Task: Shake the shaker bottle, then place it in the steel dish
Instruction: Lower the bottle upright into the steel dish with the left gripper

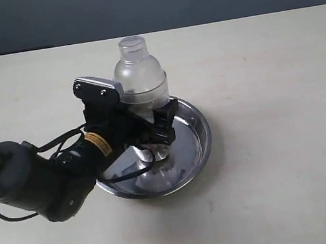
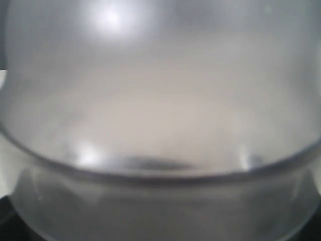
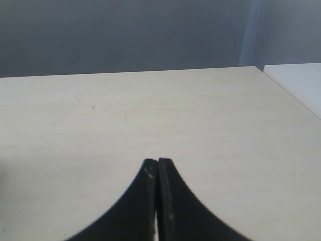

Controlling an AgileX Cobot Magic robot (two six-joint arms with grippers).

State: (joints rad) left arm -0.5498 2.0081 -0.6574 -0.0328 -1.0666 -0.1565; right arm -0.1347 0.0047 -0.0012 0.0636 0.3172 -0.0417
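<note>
Bottle [image 1: 139, 75] stands upright in the grip of the left end effector [image 1: 146, 128], dish [image 1: 198, 133] directly below it, likely for setting down; right end effector [image 3: 158, 170] is closed, empty.

surface: pale wood-grain table [image 1: 288, 188] | resting on it: steel dish [image 1: 205, 132], near centre

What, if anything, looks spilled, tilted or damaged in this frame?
Nothing stands out. The shaker bottle stands upright inside the steel dish, cap on, with the left gripper closed around its lower body. No granules show on the table.
</note>
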